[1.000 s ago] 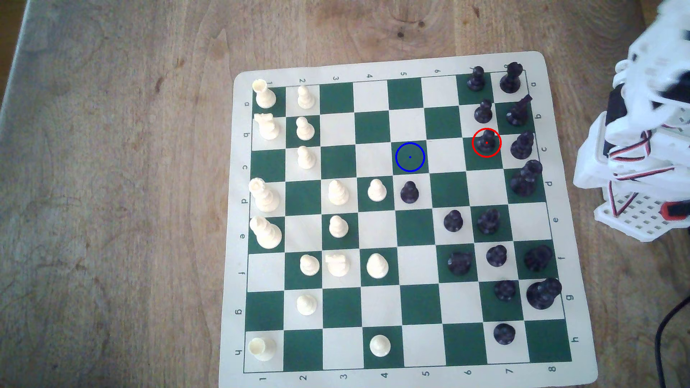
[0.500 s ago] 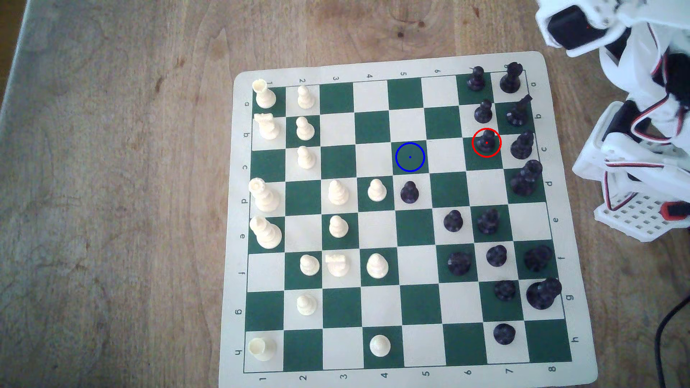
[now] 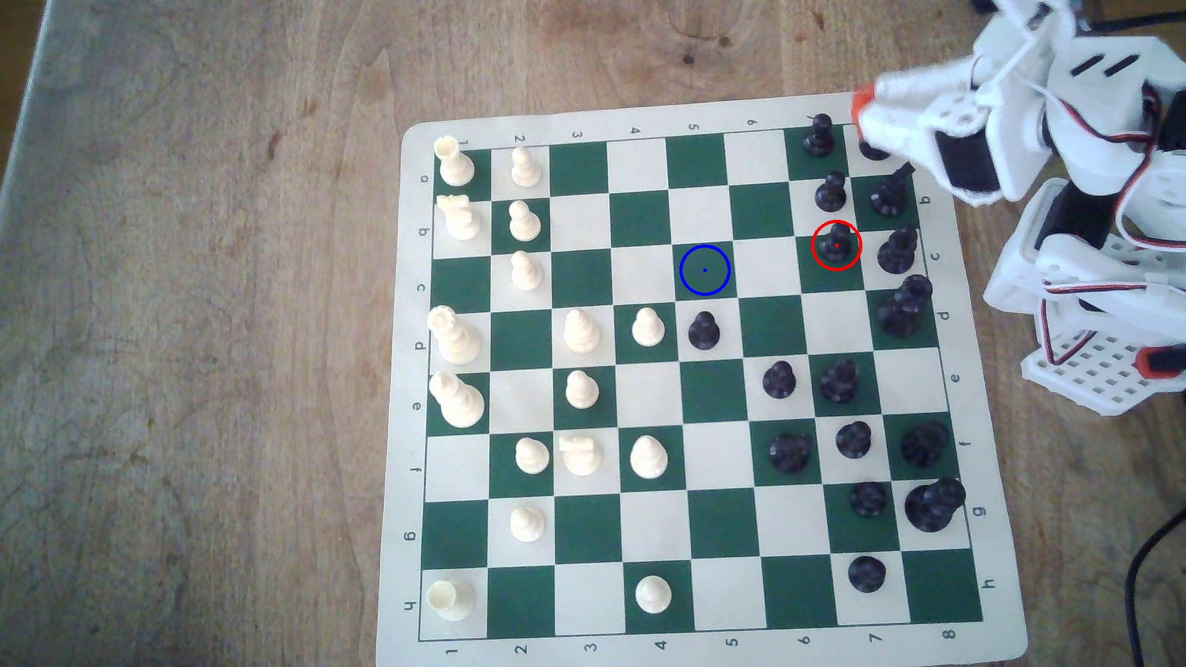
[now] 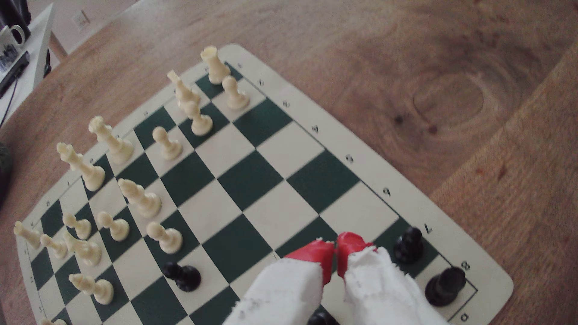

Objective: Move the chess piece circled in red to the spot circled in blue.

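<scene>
My gripper (image 4: 336, 248), tips pressed together and empty, has just swung in over the board's (image 3: 674, 109) corner by the rook. The ringed pawn (image 3: 836, 244) waits untouched two squares along that edge; the blue-ringed square (image 3: 704, 270) lies farther inward.

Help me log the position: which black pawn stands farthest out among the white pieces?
The black pawn on the cream square just below the blue-ringed spot in the exterior view. It stands beside a white pawn; every other black pawn sits nearer the exterior view's right.
</scene>
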You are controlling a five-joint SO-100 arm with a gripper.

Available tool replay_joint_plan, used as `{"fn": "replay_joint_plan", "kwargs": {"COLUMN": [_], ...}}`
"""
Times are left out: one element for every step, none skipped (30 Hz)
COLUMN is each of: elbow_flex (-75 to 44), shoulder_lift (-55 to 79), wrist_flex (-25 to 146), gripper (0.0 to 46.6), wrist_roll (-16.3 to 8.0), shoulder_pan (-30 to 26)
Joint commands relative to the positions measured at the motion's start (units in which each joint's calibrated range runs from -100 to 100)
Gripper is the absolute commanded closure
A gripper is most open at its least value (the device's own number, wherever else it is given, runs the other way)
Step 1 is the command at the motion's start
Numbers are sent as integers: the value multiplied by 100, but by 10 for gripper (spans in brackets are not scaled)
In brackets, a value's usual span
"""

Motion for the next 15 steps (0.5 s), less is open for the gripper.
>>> {"fn": "replay_joint_plan", "kwargs": {"elbow_flex": [-408, -490, -490, -454, -472, -553, -689, -717, -717, -698, -617, -608, -599, -599, -617], "shoulder_lift": [620, 1070, 1248, 1333, 1452, 1647, 1995, 2080, 2139, 2156, 2190, 2233, 2317, 2411, 2623], "wrist_flex": [185, 177, 136, 79, 87, 120, 144, 128, 120, 112, 71, 71, 71, 71, 71], "gripper": [464, 464, 464, 464, 463, 460, 433, 413, 394, 377, 352, 340, 333, 327, 309], "wrist_roll": [-186, -220, -244, -283, -322, -376, -435, -440, -425, -400, -352, -347, -342, -327, -293], "shoulder_pan": [-31, -16, -16, -24, -47, -55, -24, 0, 8, 8, -63, -110, -149, -172, -196]}}
